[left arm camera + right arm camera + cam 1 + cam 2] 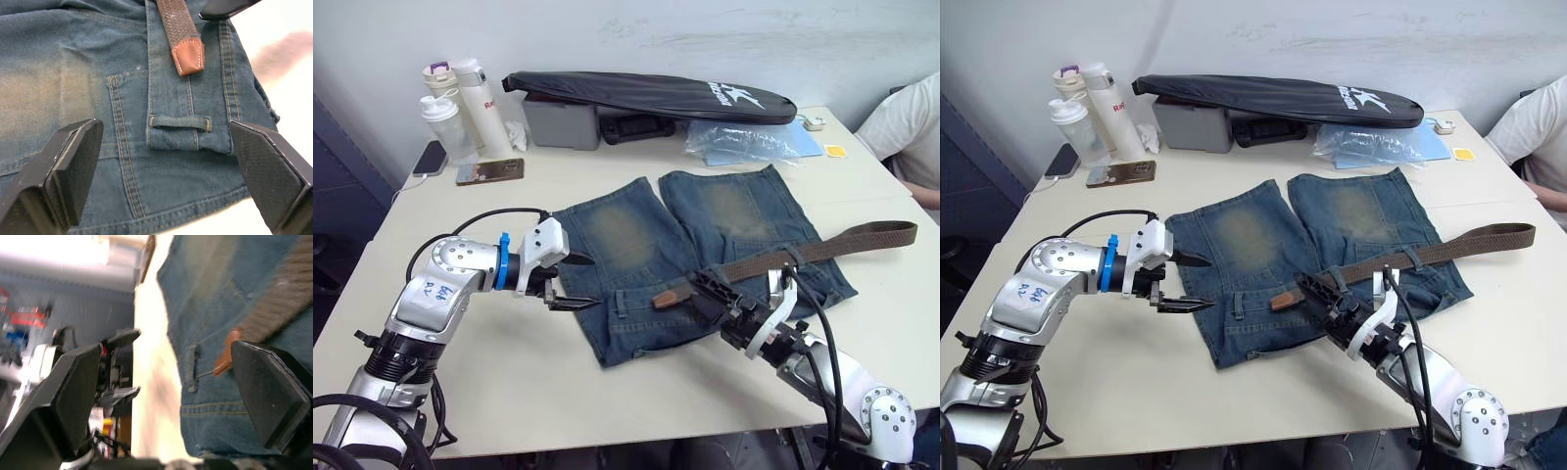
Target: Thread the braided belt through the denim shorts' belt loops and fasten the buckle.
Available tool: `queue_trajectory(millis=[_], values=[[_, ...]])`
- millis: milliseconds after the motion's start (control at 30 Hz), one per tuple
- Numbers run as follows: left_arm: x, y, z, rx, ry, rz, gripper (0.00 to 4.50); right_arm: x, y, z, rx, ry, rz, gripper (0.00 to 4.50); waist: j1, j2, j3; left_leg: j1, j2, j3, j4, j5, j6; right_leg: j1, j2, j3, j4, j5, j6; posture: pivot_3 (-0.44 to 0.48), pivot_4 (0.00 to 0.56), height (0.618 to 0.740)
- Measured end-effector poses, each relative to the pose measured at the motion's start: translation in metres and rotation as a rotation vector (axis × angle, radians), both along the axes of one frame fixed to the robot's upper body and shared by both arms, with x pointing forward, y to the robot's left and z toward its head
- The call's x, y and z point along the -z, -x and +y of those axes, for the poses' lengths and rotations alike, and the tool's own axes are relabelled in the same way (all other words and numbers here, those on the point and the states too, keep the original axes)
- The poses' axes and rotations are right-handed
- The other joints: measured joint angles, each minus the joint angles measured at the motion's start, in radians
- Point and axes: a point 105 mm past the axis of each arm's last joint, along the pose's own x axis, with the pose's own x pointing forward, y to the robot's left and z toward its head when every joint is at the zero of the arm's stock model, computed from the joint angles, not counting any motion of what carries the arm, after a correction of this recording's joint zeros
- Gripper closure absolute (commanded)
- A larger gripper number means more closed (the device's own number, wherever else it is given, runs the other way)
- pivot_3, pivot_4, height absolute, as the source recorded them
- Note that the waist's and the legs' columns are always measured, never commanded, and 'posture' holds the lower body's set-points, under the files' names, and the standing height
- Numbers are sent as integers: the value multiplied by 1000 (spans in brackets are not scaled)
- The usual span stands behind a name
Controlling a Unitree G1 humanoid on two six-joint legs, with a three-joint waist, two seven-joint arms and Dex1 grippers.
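Observation:
The denim shorts [705,230] lie flat on the table with the waistband toward me. The braided belt [822,245] runs from the right, beyond the shorts' edge, across the waistband. Its tan leather tip [188,56] lies loose on the denim. An empty belt loop [179,122] sits just past that tip. My left gripper [592,284] is open at the shorts' left edge, facing the loop. My right gripper [700,294] is open low over the waistband beside the tan tip, holding nothing. The buckle is out of view.
A long black bag [646,93], a grey box [558,122], bottles [450,113], two phones [489,171] and a plastic bag [744,142] line the far side. A person's sleeve [911,127] shows at the right edge. A black cable [494,217] loops by my left arm.

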Motion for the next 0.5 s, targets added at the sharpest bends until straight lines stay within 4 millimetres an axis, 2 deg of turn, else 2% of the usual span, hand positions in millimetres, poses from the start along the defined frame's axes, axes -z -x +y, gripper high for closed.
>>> queue_trajectory(millis=[67,167,200,300,367,500], values=[[0,0,0,-2,-1,0,0,3,5,-3,-60,105,-9,31,2,2,0,1,0,0,0,0,0,-1,1,0,-3,0,0,0,150,622],[0,0,3,-11,-8,-2,0,-8,14,-14,-230,550,-230,31,5,5,0,1,0,1,-4,1,1,2,2,1,-14,1,3,0,150,622],[0,0,4,-13,-11,-3,0,-13,17,-15,-279,665,-314,31,5,1,0,2,-1,0,-11,2,4,5,3,0,-18,2,4,0,150,622],[0,-1,4,-14,-13,-7,0,-9,27,-23,-541,1135,-536,31,6,0,2,18,-2,-1,-30,2,4,14,8,-1,-37,5,16,0,150,622],[0,-1,3,-12,-14,-7,0,-4,22,-34,-619,1319,-644,31,6,-5,4,19,1,-2,-34,3,3,19,14,-2,-43,8,24,0,150,622],[1,-1,1,-6,-6,-9,0,9,14,-51,-685,1456,-715,31,7,-6,5,19,2,-2,-33,11,-11,18,14,0,-43,8,24,0,150,622]])
